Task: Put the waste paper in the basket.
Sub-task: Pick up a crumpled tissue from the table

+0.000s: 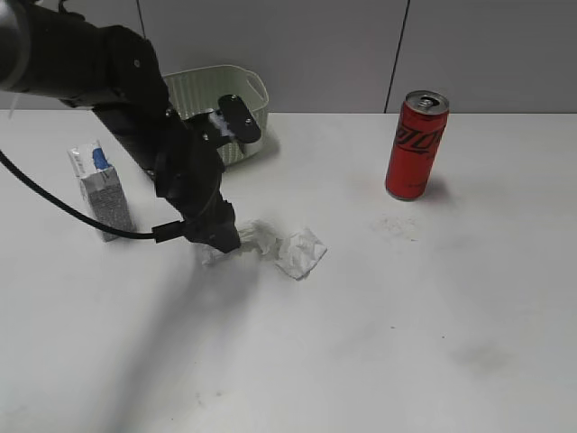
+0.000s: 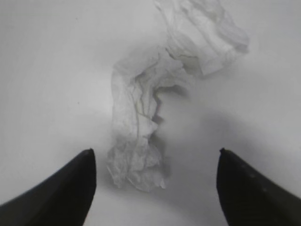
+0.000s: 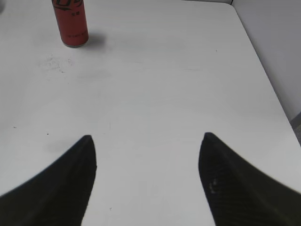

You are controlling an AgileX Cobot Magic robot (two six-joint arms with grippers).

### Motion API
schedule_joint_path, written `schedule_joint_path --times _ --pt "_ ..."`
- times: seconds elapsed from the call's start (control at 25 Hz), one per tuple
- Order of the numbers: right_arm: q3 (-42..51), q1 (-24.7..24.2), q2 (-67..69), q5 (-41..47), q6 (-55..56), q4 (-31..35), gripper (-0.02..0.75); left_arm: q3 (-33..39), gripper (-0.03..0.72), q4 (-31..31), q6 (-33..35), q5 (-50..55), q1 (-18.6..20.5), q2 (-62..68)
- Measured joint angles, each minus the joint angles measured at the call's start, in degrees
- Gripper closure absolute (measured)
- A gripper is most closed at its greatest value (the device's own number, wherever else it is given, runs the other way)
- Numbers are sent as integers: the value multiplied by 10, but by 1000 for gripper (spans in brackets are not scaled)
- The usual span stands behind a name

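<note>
Crumpled white waste paper (image 1: pixel 290 247) lies mid-table in a strip of joined wads. In the left wrist view the near wad (image 2: pixel 137 141) lies between my jaws and a second wad (image 2: pixel 207 33) sits farther off. My left gripper (image 1: pixel 216 236) (image 2: pixel 155 162) is open, low over the near end of the paper, its fingers on either side. The pale green basket (image 1: pixel 243 90) stands at the back left, partly hidden by my left arm. My right gripper (image 3: pixel 146 146) is open and empty over bare table; it does not show in the exterior view.
A red can (image 1: pixel 416 144) (image 3: pixel 70 22) stands at the back right. An upright grey-speckled packet with a blue-and-white top (image 1: pixel 101 189) stands at the left. The table's right edge (image 3: pixel 263 70) shows in the right wrist view.
</note>
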Motion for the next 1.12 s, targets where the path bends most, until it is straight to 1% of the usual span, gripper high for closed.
schedule_joint_path --times 0.2,0.4,0.52,0.6,0.68,0.8,0.92,1.0,1.12 --pt "0 0 0 0 0 0 220 -49 99 10 15 3 0 45" --pt "0 0 0 0 0 0 220 -53 102 18 17 3 0 80" --pt "0 0 0 0 0 0 220 -53 139 17 18 7 0 84" --pt "0 0 0 0 0 0 220 -53 197 11 18 11 0 84" --pt "0 0 0 0 0 0 220 -53 286 3 18 20 0 85" --pt "0 0 0 0 0 0 220 -53 460 -4 8 32 0 90" --pt "0 0 0 0 0 0 220 -53 603 -2 -4 43 0 91" --pt "0 0 0 0 0 0 220 -53 649 1 -21 45 0 87" --pt "0 0 0 0 0 0 220 -53 664 4 -43 38 0 62"
